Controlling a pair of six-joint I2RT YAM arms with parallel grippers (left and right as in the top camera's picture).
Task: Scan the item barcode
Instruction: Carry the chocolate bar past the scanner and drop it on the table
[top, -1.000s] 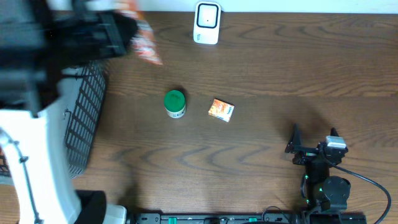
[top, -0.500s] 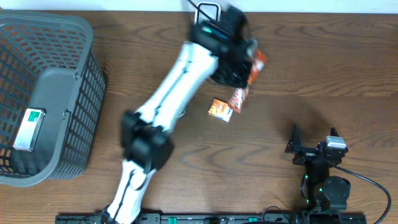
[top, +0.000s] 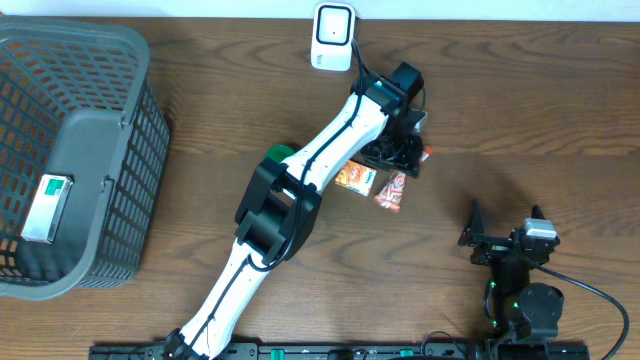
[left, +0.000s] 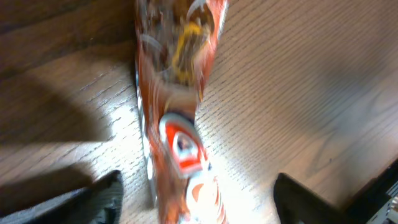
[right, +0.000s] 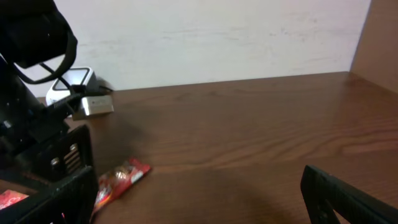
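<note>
An orange-red snack packet (top: 392, 190) lies on the wooden table right of centre. My left gripper (top: 400, 155) hovers just above its far end, open. In the left wrist view the packet (left: 180, 124) runs lengthwise between the two dark fingers (left: 106, 196), which stand apart from it on both sides. The white barcode scanner (top: 333, 36) stands at the table's far edge, above the left arm. My right gripper (top: 503, 228) rests open at the near right with nothing in it. From its wrist view the packet (right: 118, 179) shows low on the left.
A small orange box (top: 352, 178) lies just left of the packet. A green-lidded can (top: 280, 155) sits partly hidden under the left arm. A grey wire basket (top: 130, 140) fills the left side, with a white and green item (top: 45, 208) inside.
The left arm swung from over the basket to the table's centre carrying the packet. Its jaws have opened and the packet now lies on the table.
</note>
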